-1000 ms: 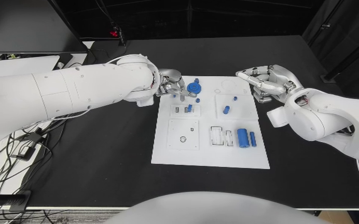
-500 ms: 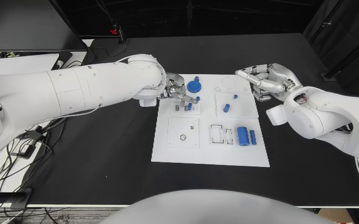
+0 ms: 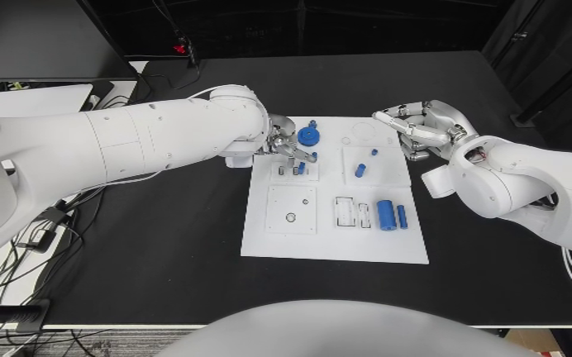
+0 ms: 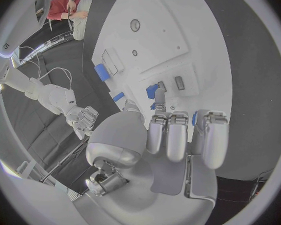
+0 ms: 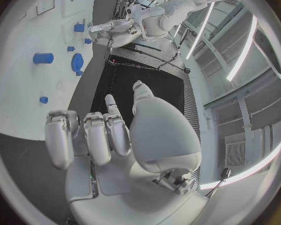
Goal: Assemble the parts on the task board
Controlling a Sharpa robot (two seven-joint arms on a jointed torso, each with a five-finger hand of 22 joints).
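Note:
The white task board [image 3: 298,237] lies mid-table. My left hand [image 3: 283,146] hovers over its far left corner, beside a blue gear [image 3: 309,135]. Its fingertips [image 4: 159,96] reach down onto a small blue peg [image 3: 299,168] [image 4: 152,91] standing in a slotted block; whether they pinch it is hidden. Two more small blue pegs [image 3: 360,171] [image 3: 373,154] sit mid-board. A thick blue cylinder [image 3: 385,213] and a thin blue pin [image 3: 402,216] lie near the right edge. My right hand [image 3: 417,131] hangs at the board's far right corner, holding nothing, fingers loosely apart.
A square block with a round hole [image 3: 292,212] sits on the board's near left part, slotted recesses [image 3: 345,214] beside it. Black table [image 3: 167,258] surrounds the board. Cables [image 3: 30,233] trail off the left edge. A dark monitor [image 3: 54,35] stands at the far left.
My left hand has shifted a little right and nearer, from beside the gear down onto the slotted block with the small peg. My right hand has barely moved.

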